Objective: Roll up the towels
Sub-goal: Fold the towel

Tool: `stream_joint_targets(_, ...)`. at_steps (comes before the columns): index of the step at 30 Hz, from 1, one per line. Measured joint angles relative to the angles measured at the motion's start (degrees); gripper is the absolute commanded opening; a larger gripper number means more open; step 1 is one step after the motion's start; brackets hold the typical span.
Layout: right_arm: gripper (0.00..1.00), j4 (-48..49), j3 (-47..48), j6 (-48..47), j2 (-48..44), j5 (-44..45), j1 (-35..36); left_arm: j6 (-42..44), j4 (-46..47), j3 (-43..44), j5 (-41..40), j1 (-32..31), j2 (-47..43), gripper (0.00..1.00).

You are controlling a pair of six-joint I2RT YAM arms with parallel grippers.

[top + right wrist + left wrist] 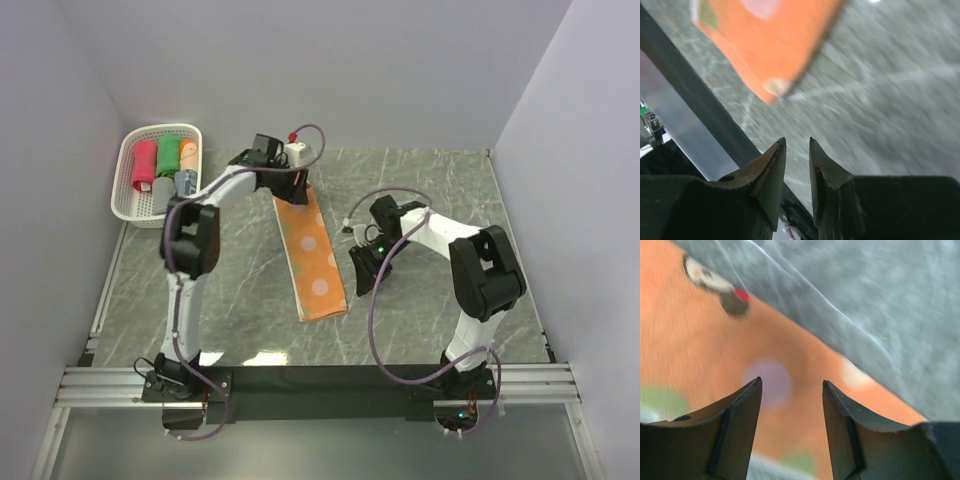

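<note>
An orange towel [312, 262] with pale dots lies flat on the table as one long strip running from far to near. My left gripper [296, 188] hangs over its far end. In the left wrist view the left gripper [791, 382] is open, and only the orange towel [705, 340] shows below the gap. My right gripper [360, 275] sits just right of the strip's near half, apart from it. Seen from the right wrist, the right gripper [797, 141] stands narrowly open with nothing between its fingers, and the towel's near corner [775, 45] lies ahead.
A white perforated basket [128, 205] stands at the far left and holds rolled towels: pink-red [145, 165], green [168, 155], orange [189, 153] and grey-blue [185, 182]. Grey walls close in on both sides. A black strip [700, 100] runs along the table's near edge.
</note>
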Motion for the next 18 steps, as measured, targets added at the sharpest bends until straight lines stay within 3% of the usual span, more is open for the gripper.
stream_joint_targets(12, 0.2, 10.0, 1.4, 3.8, 1.3, -7.2, 11.3, 3.8, 6.4, -39.3, 9.5, 7.9, -49.0, 0.57)
stream_joint_targets(18, 0.19, 11.6, 0.3, 6.1, 7.6, -7.2, 13.9, 13.5, 1.4, -55.3, 10.6, 4.8, -61.7, 0.57)
